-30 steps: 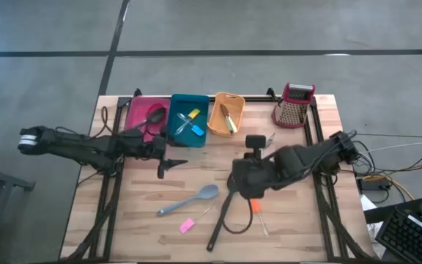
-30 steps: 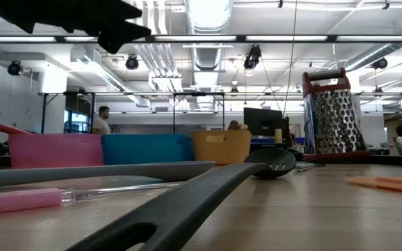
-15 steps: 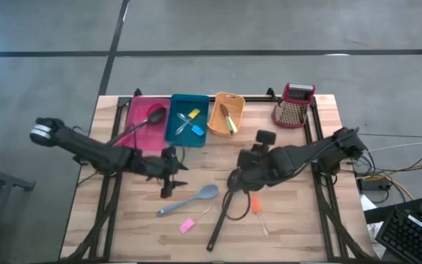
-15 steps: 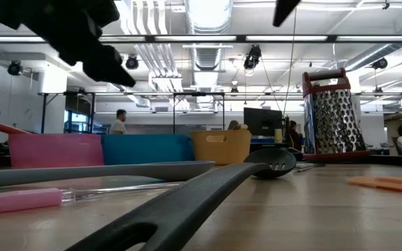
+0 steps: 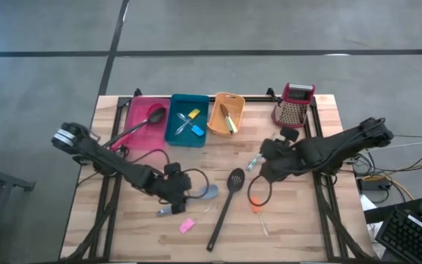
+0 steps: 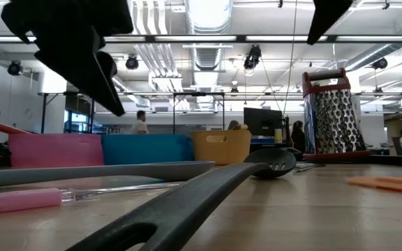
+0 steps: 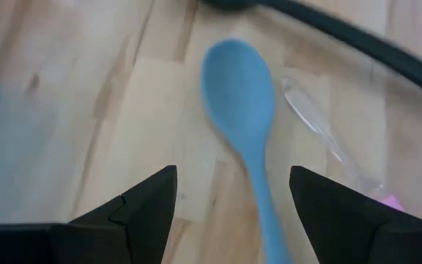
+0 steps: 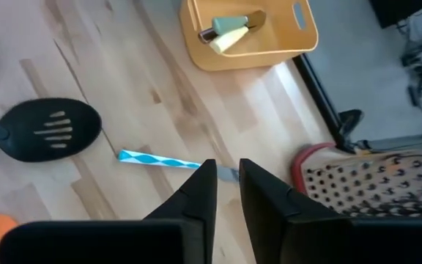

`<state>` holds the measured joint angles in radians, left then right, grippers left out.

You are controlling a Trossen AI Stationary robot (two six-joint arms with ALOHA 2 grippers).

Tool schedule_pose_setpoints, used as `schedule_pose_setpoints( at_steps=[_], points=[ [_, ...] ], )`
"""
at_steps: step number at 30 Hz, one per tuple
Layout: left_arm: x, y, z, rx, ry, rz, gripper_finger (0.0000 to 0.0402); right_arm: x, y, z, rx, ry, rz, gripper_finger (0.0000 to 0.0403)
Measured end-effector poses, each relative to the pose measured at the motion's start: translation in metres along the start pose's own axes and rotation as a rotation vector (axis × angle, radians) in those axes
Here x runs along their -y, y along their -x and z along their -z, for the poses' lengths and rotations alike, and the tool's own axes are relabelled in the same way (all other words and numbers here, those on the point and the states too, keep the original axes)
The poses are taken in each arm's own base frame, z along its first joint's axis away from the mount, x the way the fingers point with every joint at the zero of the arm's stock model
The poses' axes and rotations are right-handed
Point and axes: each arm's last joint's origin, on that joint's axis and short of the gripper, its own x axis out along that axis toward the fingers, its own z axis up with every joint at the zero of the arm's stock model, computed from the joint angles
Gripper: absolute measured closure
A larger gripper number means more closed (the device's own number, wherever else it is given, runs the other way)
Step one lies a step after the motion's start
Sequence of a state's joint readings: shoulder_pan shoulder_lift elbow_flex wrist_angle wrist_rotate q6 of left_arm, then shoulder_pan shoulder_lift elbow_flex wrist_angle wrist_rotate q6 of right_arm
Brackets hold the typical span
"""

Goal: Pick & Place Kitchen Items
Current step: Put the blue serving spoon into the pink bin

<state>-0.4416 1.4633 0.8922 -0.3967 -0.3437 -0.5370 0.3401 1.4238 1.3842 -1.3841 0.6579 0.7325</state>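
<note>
The left gripper (image 7: 233,198) is hovering with fingers spread wide over the long grey-blue plastic spoon (image 7: 244,110), while the right gripper (image 8: 227,192), fingers nearly closed and empty, is hanging over the small blue-and-white striped tool (image 8: 160,160) beside it.

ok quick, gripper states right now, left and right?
Left gripper: open, empty, over the grey-blue spoon.
Right gripper: fingers nearly together, holding nothing, above the blue-and-white tool.

Pale wood table (image 5: 299,220), perforated shiny metal grater (image 6: 335,117), matt black slotted spoon (image 8: 39,130)
</note>
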Motion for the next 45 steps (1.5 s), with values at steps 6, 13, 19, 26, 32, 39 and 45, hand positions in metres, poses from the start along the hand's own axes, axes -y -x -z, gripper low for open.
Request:
schedule_pose_setpoints(
  at_steps=[6, 13, 19, 26, 32, 39, 45],
  points=[
    [0.015, -0.018, -0.008, -0.087, 0.026, 0.028, 0.0133, 0.007, -0.005, 0.014, 0.038, -0.042, -0.036, 0.0355],
    [0.016, -0.034, 0.001, -0.147, 0.11, -0.008, 0.0133, 0.007, -0.012, 0.023, 0.039, -0.047, -0.044, 0.0335],
    [0.014, -0.047, 0.005, -0.171, 0.11, -0.037, 0.0133, 0.003, -0.015, 0.022, 0.031, -0.032, -0.038, 0.0318],
    [0.013, -0.066, 0.011, -0.205, 0.092, -0.066, 0.0133, 0.002, -0.016, 0.022, 0.028, -0.016, -0.035, 0.0309],
    [0.016, -0.077, 0.009, -0.167, 0.016, -0.038, 0.0135, 0.002, -0.016, 0.022, 0.029, -0.004, -0.035, 0.0328],
    [0.018, -0.078, 0.008, -0.155, 0.0, -0.011, 0.0208, 0.002, -0.016, 0.022, 0.031, 0.002, -0.032, 0.0356],
    [0.018, -0.077, 0.007, -0.166, -0.006, 0.004, 0.0342, 0.002, -0.016, 0.022, 0.031, 0.003, -0.031, 0.037]
  ],
)
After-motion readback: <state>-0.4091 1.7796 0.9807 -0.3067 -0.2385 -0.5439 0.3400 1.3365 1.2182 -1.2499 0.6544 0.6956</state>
